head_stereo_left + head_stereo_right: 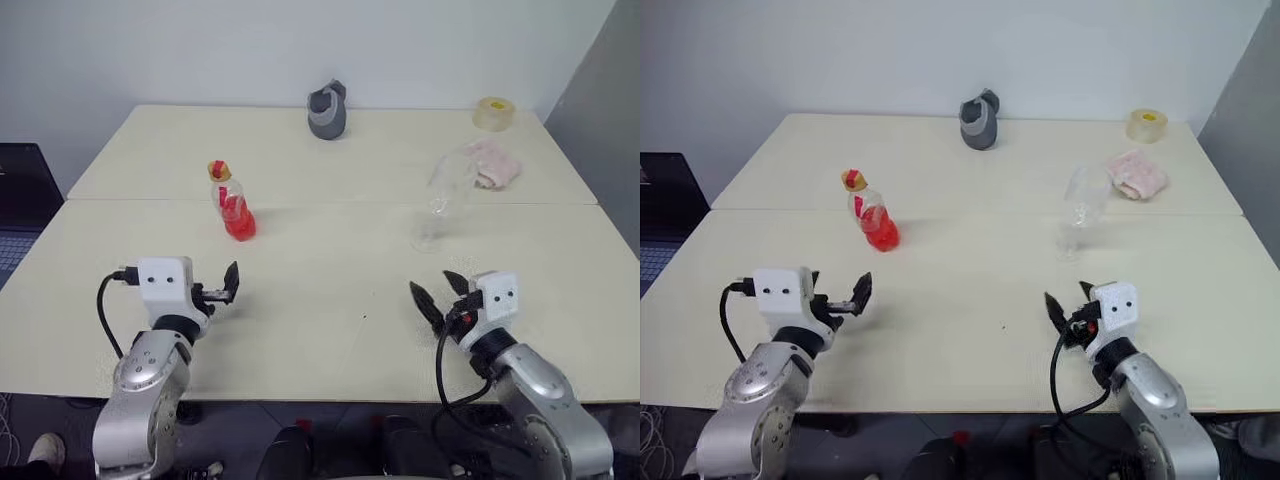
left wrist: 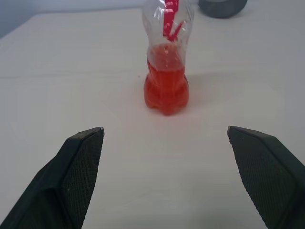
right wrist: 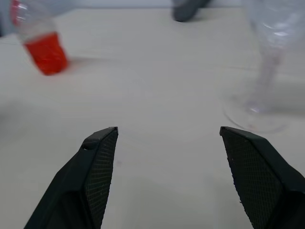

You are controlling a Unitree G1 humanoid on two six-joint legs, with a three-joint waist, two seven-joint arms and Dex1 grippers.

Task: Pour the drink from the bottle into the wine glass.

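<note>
- Nearest me, I had the left end effector (image 1: 226, 287) hovering over the near-left part of the worktop (image 1: 330, 330), its two black fingers spread wide with nothing between them.
- In the left wrist view those fingers (image 2: 78, 167) framed the bottle straight ahead, with bare worktop between them and it.
- On the near-right side, the right end effector (image 1: 440, 295) was likewise released, fingers apart and empty, angled toward the left and the far side.
- From the right wrist view I saw the wine glass foot just beyond the fingers (image 3: 97, 167), not touching them.
- Farther out on the left, the bottle (image 1: 232, 200) stood upright on the worktop with its yellow-orange cap on, well apart from the left end effector.
- The drink (image 1: 240, 223) filled only the bulbous lower part of the bottle.
- At about the same depth on the right, the wine glass (image 1: 441, 205) stood upright and looked empty.
- Beyond the glass, a pink cloth (image 1: 495, 162) lay on the far-right area.
- At the far edge I noted a grey jug-like object (image 1: 328, 110) near the middle and a roll of tape (image 1: 494, 113) at the right corner.
</note>
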